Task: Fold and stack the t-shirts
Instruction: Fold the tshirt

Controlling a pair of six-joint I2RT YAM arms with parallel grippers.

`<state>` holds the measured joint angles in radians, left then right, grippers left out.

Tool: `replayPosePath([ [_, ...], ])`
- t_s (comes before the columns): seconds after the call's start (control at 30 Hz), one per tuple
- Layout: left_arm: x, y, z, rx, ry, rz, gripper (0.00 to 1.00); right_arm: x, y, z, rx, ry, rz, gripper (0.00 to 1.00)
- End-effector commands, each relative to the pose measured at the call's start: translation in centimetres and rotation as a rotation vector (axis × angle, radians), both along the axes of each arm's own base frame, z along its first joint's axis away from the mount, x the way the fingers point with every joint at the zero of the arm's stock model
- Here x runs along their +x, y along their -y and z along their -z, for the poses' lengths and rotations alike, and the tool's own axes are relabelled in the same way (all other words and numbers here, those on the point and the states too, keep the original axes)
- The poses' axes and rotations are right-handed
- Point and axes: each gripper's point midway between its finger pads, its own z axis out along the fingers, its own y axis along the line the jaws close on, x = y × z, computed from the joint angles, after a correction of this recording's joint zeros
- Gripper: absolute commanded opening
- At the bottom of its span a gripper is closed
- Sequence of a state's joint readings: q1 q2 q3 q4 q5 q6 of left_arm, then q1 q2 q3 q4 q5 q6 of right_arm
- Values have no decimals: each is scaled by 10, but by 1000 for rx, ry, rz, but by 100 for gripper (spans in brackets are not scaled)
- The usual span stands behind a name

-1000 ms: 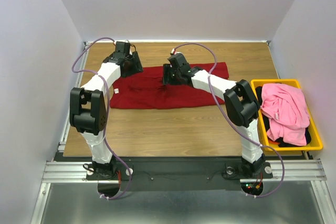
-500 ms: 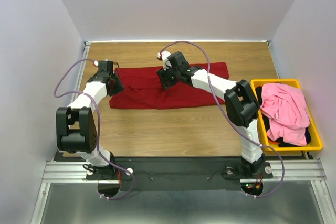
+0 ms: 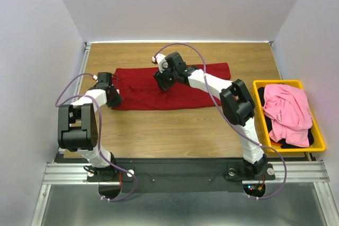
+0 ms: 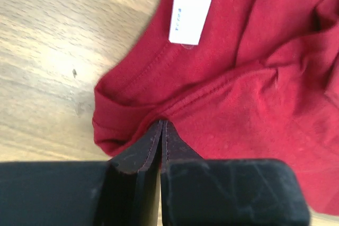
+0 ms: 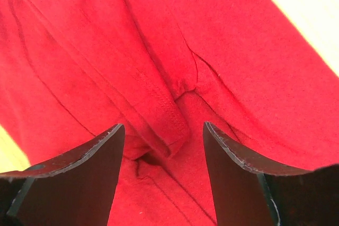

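1. Left gripper, at the 9 o'clock end of the dark red t-shirt, has its jaws pressed together on a bunched fold of the shirt's edge, near the white neck label
2. Right gripper stands with jaws apart over the shirt's middle, toward its 12 o'clock edge, straddling a raised seam ridge without pinching it
3. This shirt lies flat on the wooden table as a long band, its long axis running 9 to 3 o'clock, neck end pointing to 9 o'clock
4. At 3 o'clock, well apart, the yellow bin holds a crumpled pink t-shirt lying over a black t-shirt
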<state>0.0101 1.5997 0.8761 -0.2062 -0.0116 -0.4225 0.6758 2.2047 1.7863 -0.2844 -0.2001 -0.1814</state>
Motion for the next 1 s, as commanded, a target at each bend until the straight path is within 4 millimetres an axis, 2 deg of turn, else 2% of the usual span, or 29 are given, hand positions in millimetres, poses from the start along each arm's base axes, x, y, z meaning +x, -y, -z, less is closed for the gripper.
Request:
replayPosePath([
  [0.0,-16,-17,14,-9,-31,-57,13,1,-11,-3,-5,37,-53,66],
  [0.13,-30,-25,25,-10,-62,-82,12,11,-10,10,-38,49,-29,67],
  [0.33,-35,-30,27,-5,-74,-86,12,30,-2,22,-92,84,47,66],
  [0.4,-36,-31,28,-3,-77,-85,12,40,7,22,-111,98,101,65],
  [0.57,-39,-31,30,-1,-84,-85,12,71,26,8,-78,115,245,64],
  [0.67,-39,-31,30,-2,-85,-82,12,102,53,-1,-69,145,411,64],
  [0.77,-37,-31,28,-1,-76,-82,13,122,71,-7,-26,144,532,63],
  [0.87,-34,-27,23,-25,-62,-67,14,131,85,-20,43,122,621,63],
  [0.97,-29,-27,11,-23,-36,-67,17,124,87,-26,65,97,608,63],
])
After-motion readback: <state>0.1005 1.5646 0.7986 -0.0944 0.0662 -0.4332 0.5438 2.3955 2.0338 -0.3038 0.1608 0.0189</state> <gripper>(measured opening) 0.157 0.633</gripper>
